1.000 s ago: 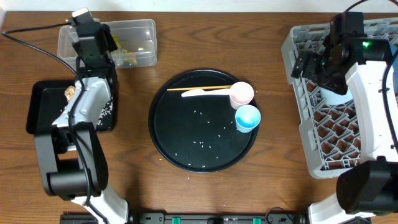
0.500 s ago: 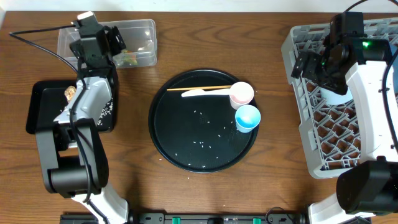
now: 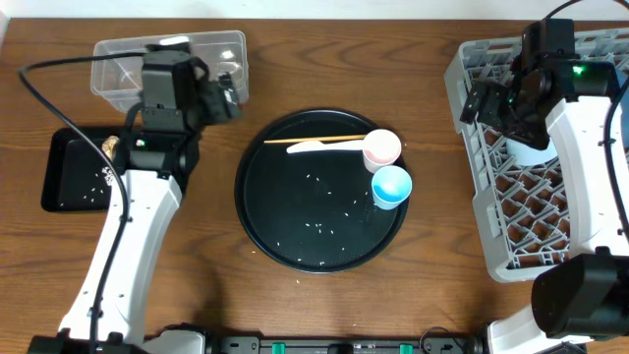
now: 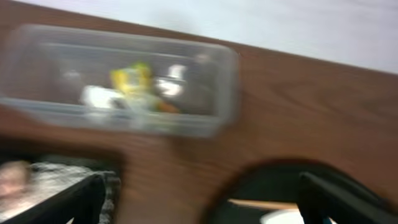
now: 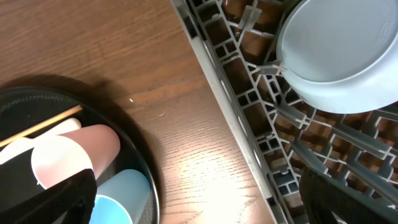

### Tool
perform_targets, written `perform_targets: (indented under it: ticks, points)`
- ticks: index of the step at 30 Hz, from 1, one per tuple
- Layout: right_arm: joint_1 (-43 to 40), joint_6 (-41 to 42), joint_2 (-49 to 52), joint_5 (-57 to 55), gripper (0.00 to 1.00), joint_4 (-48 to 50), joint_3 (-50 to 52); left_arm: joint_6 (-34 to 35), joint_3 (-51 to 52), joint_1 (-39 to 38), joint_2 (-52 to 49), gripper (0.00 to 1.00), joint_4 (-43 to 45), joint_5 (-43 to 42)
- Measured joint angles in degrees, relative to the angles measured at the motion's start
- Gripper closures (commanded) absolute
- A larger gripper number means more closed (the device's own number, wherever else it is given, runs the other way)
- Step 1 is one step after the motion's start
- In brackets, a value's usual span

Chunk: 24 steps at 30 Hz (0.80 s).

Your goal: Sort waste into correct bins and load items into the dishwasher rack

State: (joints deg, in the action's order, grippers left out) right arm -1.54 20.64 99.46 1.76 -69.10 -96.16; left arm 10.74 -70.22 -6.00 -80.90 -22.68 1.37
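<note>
Now the yellow-green wrapper (image 4: pixel 134 79) lies in the clear tub (image 4: pixel 37 68) at upper left, with my left claw (image 4: pixel 205 208) spread and empty nearby. The pink cup (image 3: pixel 382 148) and light-blue cup (image 3: pixel 390 186) sit side by side on the round tray (image 3: pixel 285 211) at centre, among rice grains (image 3: pixel 319 179). At right, my right claw (image 5: pixel 199 208) hangs spread near the pale bowl (image 5: pixel 339 56) in the rack (image 5: pixel 249 99).

Loose white rice grains (image 3: pixel 324 208) lie scattered on the round tray (image 3: pixel 257 197), and at its right edge a pink cup (image 3: pixel 381 148) and a light-blue cup (image 3: pixel 390 186) sit just beside each other, the blue one mouth up. Right of the tray stands the grey lattice rack (image 3: pixel 491 236), with a pale-blue bowl (image 3: pixel 529 152) mouth up inside. Left of the tray, the clear tub (image 3: pixel 118 71) holds a yellow-green wrapper (image 4: pixel 132 79) and a blurred white tissue (image 4: pixel 96 96), and the shallow black bin (image 3: pixel 59 172) near it holds more grains and a brown lump (image 3: pixel 112 146).
</note>
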Motion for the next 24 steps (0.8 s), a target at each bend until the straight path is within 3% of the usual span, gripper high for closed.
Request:
perform_targets:
  ticks: [2, 7, 8, 9, 10, 11, 18, 24]
  points:
    - [0.0, 0.0, 0.0, 0.0, 0.01, 0.0, 0.0, 1.0, 0.0, -1.5, -0.9, 0.27, 0.0, -3.7]
    - [0.0, 0.0, 0.0, 0.0, 0.01, 0.0, 0.0, 1.3, 0.0, -4.8, -5.7, 0.3, 1.2, -7.9]
    - [0.0, 0.0, 0.0, 0.0, 0.01, 0.0, 0.0, 1.3, 0.0, -5.1, -6.8, 0.35, 1.9, -8.3]
    - [0.0, 0.0, 0.0, 0.0, 0.01, 0.0, 0.0, 1.4, 0.0, -5.6, -8.3, 0.56, 2.8, -8.7]
    - [0.0, 0.0, 0.0, 0.0, 0.01, 0.0, 0.0, 1.4, 0.0, -6.0, -9.7, 0.71, 3.6, -8.9]
    - [0.0, 0.0, 0.0, 0.0, 0.01, 0.0, 0.0, 1.4, 0.0, -6.3, -11.0, 0.78, 4.2, -9.2]
    - [0.0, 0.0, 0.0, 0.0, 0.01, 0.0, 0.0, 1.5, 0.0, -8.4, -19.6, 0.91, 8.4, -12.3]
    - [0.0, 0.0, 0.0, 0.0, 0.01, 0.0, 0.0, 1.5, 0.0, -9.7, -23.9, 0.92, 12.7, -13.3]
